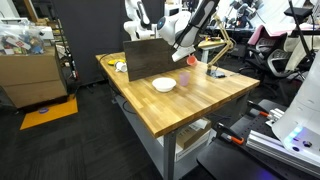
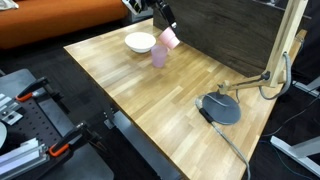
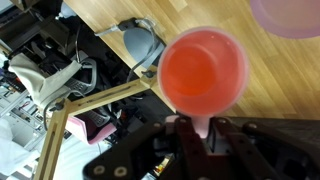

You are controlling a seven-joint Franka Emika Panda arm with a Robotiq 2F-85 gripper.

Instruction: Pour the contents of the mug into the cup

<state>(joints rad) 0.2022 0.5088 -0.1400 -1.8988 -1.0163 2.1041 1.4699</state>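
Observation:
My gripper (image 3: pixel 200 135) is shut on the handle of the small pink mug (image 3: pixel 205 70) and holds it in the air, tilted. In both exterior views the mug (image 2: pixel 170 38) (image 1: pixel 190 59) hangs just above the pale lilac cup (image 2: pixel 159 56), which stands upright on the wooden table (image 2: pixel 150 100). In the wrist view only an edge of the cup (image 3: pixel 295 14) shows, at the top right, beside the mug's mouth. The mug's inside looks red and orange; I cannot tell what it holds.
A white bowl (image 2: pixel 140 42) (image 1: pixel 164 84) stands next to the cup. A dark board (image 2: pixel 235 30) stands along the table's back. A wooden desk lamp with a grey round base (image 2: pixel 220 108) and a cable sits near one edge. Small items (image 1: pixel 120 66) lie at a far corner.

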